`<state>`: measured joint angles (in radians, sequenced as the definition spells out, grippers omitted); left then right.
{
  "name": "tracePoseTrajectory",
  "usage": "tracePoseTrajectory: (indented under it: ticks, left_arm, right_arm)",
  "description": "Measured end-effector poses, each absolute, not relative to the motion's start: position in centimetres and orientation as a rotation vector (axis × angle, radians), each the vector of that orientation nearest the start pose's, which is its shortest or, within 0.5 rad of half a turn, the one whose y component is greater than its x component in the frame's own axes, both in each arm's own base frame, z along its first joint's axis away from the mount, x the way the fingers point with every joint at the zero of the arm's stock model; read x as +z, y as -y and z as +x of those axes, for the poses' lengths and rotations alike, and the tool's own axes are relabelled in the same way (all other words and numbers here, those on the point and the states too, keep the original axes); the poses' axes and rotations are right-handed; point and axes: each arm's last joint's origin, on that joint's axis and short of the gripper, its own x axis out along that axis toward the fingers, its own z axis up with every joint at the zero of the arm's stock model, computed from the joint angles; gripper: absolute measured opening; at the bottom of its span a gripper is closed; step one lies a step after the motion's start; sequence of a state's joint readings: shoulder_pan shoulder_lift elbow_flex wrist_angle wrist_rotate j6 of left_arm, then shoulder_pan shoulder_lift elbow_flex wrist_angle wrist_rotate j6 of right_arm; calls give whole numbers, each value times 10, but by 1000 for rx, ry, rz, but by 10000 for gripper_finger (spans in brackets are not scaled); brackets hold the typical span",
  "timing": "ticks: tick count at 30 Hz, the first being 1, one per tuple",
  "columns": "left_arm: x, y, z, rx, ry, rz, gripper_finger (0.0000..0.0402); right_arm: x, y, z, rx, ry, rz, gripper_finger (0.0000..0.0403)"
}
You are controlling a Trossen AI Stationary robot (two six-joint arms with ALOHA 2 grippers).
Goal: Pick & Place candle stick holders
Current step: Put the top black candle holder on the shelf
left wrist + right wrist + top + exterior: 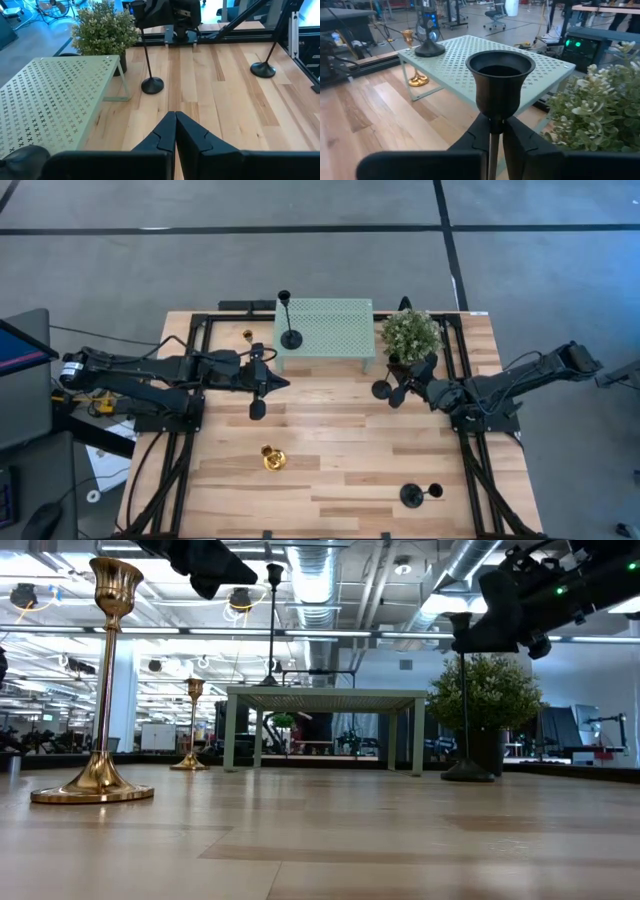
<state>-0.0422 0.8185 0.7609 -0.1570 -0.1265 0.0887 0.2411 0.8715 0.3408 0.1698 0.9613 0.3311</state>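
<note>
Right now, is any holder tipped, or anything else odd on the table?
Nothing stands out. All five holders stand upright: one black on the green stand, one black by the plant with the right gripper shut on its stem, one black near the front, two gold. The left gripper is shut, empty.

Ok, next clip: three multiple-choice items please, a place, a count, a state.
1. What stands on the mint-green stand? A plant; B black holder; C gold holder.
2. How many gold holders? A one; B two; C four.
3. The right gripper's jaws are: A wide open; B shut on nothing; C shut on a black stem.
Key: B, its base sits on the perforated top; B, both stand on the table; C, they pinch the stem below the cup.
</note>
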Motion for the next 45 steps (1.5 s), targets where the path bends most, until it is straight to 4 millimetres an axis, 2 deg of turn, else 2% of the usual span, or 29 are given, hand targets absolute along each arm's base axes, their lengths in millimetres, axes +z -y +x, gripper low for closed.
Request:
tracePoseTrajectory:
  ticks: [6, 9, 16, 21, 26, 29, 34, 39, 45]
  left_arm:
    - [322, 4, 182, 75, -217, 106, 9]
    - [323, 4, 180, 75, -209, 106, 10]
    - [331, 3, 168, 78, -154, 101, 9]
    - [336, 3, 160, 79, -123, 99, 5]
    - [337, 3, 158, 80, -115, 98, 7]
    - [337, 3, 158, 80, -117, 86, 6]
    - [337, 4, 158, 71, -116, 73, 5]
    - [337, 11, 158, 30, -114, 74, 6]
    - [337, 18, 157, -14, -112, 78, 6]
  right_arm:
    - [207, -27, 171, -693, -147, 129, 14]
    - [216, -34, 172, -651, -134, 123, 14]
    - [272, -50, 180, -463, -165, 81, 14]
    - [316, -46, 185, -308, -172, 81, 14]
    - [355, -27, 187, -242, -103, -3, 14]
    - [370, -9, 193, -189, -75, -17, 14]
    - [384, 27, 213, -116, -85, -17, 14]
    - [389, 66, 245, -77, -139, -37, 14]
    - [407, 109, 276, -54, -120, -67, 14]
